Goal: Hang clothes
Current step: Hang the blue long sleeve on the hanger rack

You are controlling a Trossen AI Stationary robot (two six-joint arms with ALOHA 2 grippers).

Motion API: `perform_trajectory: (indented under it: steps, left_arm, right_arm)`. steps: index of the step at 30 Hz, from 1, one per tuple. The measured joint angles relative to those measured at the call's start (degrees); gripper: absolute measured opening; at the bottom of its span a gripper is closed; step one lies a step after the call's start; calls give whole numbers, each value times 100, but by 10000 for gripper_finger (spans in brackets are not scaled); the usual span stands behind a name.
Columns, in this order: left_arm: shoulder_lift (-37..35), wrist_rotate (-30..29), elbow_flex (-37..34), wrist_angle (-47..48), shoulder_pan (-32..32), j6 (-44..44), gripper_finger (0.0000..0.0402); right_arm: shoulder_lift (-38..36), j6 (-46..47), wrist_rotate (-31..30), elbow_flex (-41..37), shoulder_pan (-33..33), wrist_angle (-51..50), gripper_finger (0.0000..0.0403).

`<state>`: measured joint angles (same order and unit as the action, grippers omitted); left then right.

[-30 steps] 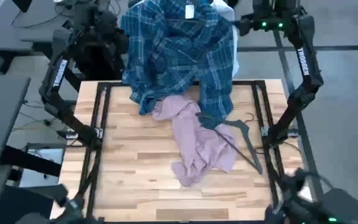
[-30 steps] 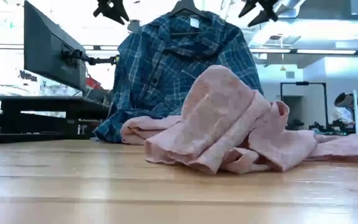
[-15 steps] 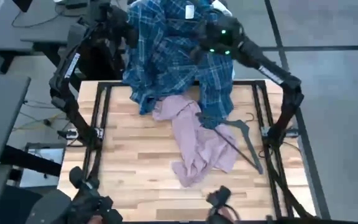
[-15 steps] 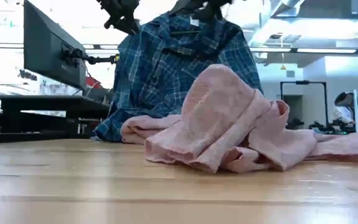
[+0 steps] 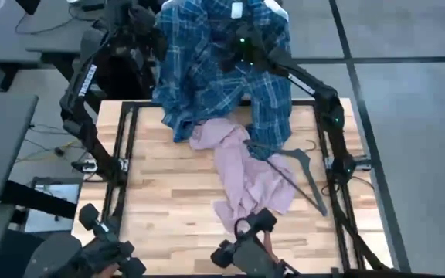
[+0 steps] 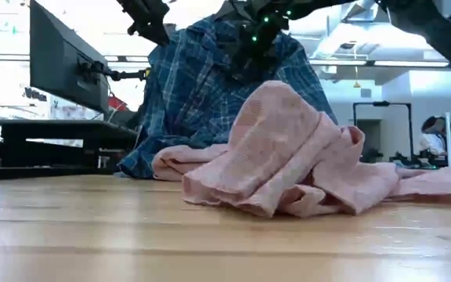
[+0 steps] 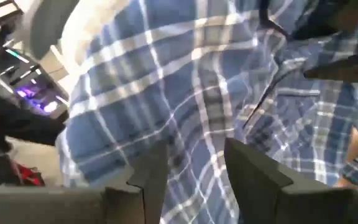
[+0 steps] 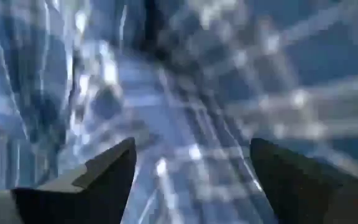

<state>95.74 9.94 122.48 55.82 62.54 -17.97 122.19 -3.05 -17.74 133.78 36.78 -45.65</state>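
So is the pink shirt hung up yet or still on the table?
On the table: the pink shirt lies crumpled in a heap on the wood, a bare hanger beside it.

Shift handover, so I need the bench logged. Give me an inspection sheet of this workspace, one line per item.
Surface: wooden table, bare at the near edge.
Job's things: plaid shirt hangs at the far edge, its hem on the table; pink shirt lies crumpled mid-table; a bit of white fabric shows behind the plaid.
Clutter: dark hanger lies beside the pink shirt.
Grippers: left gripper open, close against the plaid shirt; right gripper open wide, facing the plaid.
Cables: cables on the floor left of the table.
Surroundings: monitor and desks behind.
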Motion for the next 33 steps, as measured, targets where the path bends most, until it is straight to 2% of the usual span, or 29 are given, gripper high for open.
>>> perform_trajectory:
  steps: [6,16,23,33]
  left_arm:
    - [0,-10,0,201,16,-90,141]
    - [0,-7,0,383,16,-88,141]
    - [0,-5,0,386,13,-53,141]
    - [0,30,0,418,13,-21,141]
  right_arm:
    - [-4,-350,18,11,145,-1492,301]
    - [-35,-627,89,27,689,-2858,301]
    - [-23,-666,130,13,861,-2882,301]
    - [-607,-915,632,-17,617,-1991,301]
